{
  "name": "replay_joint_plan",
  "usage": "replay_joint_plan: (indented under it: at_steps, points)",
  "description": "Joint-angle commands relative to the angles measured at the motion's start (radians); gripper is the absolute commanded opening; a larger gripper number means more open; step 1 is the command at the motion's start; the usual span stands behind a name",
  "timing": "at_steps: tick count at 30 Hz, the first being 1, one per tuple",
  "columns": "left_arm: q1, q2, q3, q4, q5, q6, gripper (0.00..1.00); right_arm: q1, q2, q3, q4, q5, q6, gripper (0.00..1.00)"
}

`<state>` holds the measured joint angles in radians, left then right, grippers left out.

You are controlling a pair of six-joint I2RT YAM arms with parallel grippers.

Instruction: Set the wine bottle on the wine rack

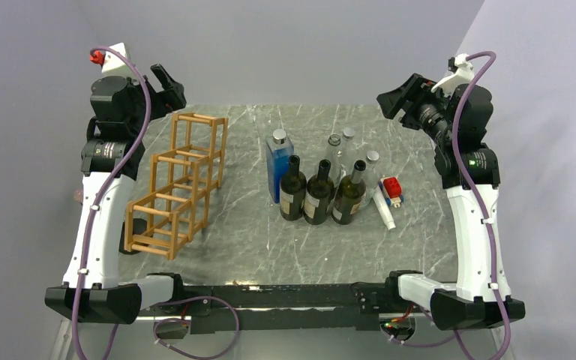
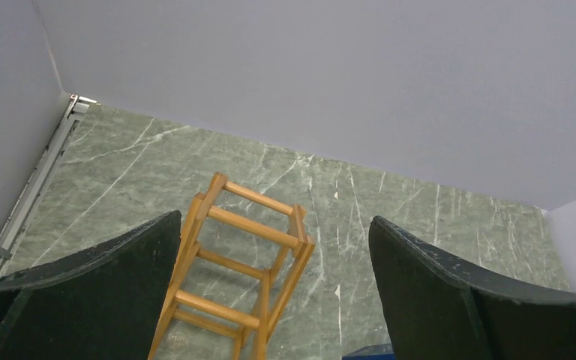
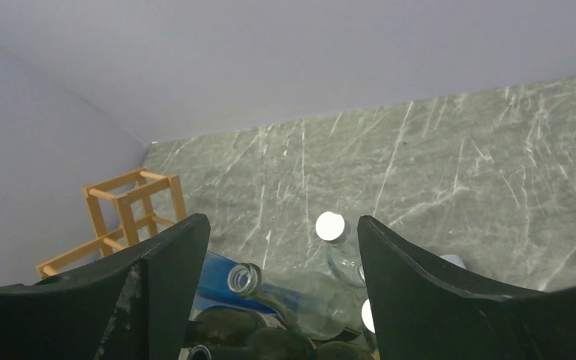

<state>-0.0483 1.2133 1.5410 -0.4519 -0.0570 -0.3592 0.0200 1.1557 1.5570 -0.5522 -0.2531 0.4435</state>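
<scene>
On the grey-green marbled counter (image 1: pixel 450 247) nothing of the task looks done yet. The light orange-brown wooden wine rack (image 1: pixel 178 184), an open frame of thin square sticks stepped in cube cells, holds no bottle in any cell that shows. To the right of the wine rack and well apart from it, three dark green glass wine bottles (image 1: pixel 319 196) stand upright in a close row. A tall blue rectangular glass bottle (image 1: pixel 278 161) stands just on the rack's side of them, and a few clear glass bottles (image 1: pixel 343 146) with pale caps stand behind. By my reading the whole job is left: grasp one dark bottle, carry it across to the rack, and lay it in a cell.

The left gripper (image 1: pixel 166 86) hangs raised over the rack's far, tallest end, its fingers spread wide with nothing between them. Its wrist camera looks down past both fingers onto that tall end. It is well apart from the wine bottles off to the rack's right.

The right gripper (image 1: pixel 399 97) is raised farther from the rack than the bottle cluster is, and it too is spread wide and empty. Its wrist camera shows bottle necks and caps low between its fingers, with the rack at the far left. It looks over the bottles from near them and touches none.
</scene>
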Motion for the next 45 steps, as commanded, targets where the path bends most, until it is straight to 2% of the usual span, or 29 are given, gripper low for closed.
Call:
replay_joint_plan:
  at_steps: [1, 3, 5, 7, 8, 11, 13, 16, 18, 22, 26, 31, 34, 36, 39, 40, 42, 45]
  points:
    - [-0.001, -0.024, -0.008, 0.061, 0.0, -0.027, 0.99, -0.009, -0.038, -0.013, -0.008, 0.039, -0.017, 0.78]
    - [-0.001, -0.022, -0.009, 0.069, -0.021, -0.056, 0.99, -0.009, -0.047, -0.024, -0.001, 0.044, -0.017, 0.79]
    - [-0.001, -0.023, 0.003, 0.058, -0.079, -0.128, 0.99, -0.009, -0.041, -0.01, -0.024, 0.055, -0.018, 0.75]
    - [-0.001, -0.026, 0.014, 0.03, -0.116, -0.136, 0.99, -0.01, -0.007, 0.055, -0.1, 0.086, -0.023, 0.73]
    - [-0.001, -0.029, 0.01, 0.037, -0.097, -0.124, 0.99, -0.01, 0.013, 0.089, -0.144, 0.094, -0.032, 0.76]
    - [-0.001, -0.016, 0.015, 0.039, 0.114, -0.043, 0.99, -0.011, 0.054, 0.171, -0.232, 0.075, -0.066, 0.99]
    - [-0.001, -0.005, 0.007, 0.054, 0.31, 0.016, 0.99, -0.011, 0.058, 0.176, -0.228, -0.049, -0.131, 1.0]
    - [-0.001, 0.012, -0.002, 0.078, 0.519, 0.026, 0.99, -0.004, 0.076, 0.197, -0.246, -0.272, -0.224, 1.0]
    - [-0.001, 0.016, -0.009, 0.101, 0.615, 0.02, 0.99, 0.026, 0.056, 0.157, -0.22, -0.282, -0.246, 1.0]
    - [-0.002, 0.022, -0.013, 0.147, 0.733, 0.006, 0.99, 0.205, -0.034, 0.027, -0.115, -0.168, -0.311, 1.0]
    - [-0.004, 0.04, -0.016, 0.176, 0.763, -0.016, 0.99, 0.389, -0.1, -0.098, -0.027, 0.077, -0.321, 0.98]
    - [-0.004, 0.05, -0.025, 0.186, 0.758, -0.021, 0.99, 0.493, -0.171, -0.244, 0.086, 0.147, -0.314, 0.7]
    - [-0.005, 0.059, -0.025, 0.19, 0.748, -0.025, 0.99, 0.534, -0.141, -0.238, 0.039, 0.161, -0.337, 0.56]
    - [-0.005, 0.065, -0.021, 0.192, 0.744, -0.029, 0.99, 0.567, -0.107, -0.221, 0.0, 0.164, -0.355, 0.51]
    - [-0.008, 0.066, -0.011, 0.186, 0.741, -0.018, 0.99, 0.612, -0.077, -0.232, -0.009, 0.184, -0.354, 0.52]
    - [-0.01, 0.065, -0.009, 0.18, 0.735, -0.012, 0.99, 0.621, -0.067, -0.234, -0.014, 0.212, -0.344, 0.56]
    - [-0.011, 0.057, -0.01, 0.167, 0.716, 0.002, 0.99, 0.639, -0.043, -0.233, -0.029, 0.296, -0.318, 0.72]
    - [-0.013, 0.051, -0.013, 0.153, 0.699, 0.015, 0.99, 0.661, -0.03, -0.239, -0.027, 0.37, -0.309, 0.74]
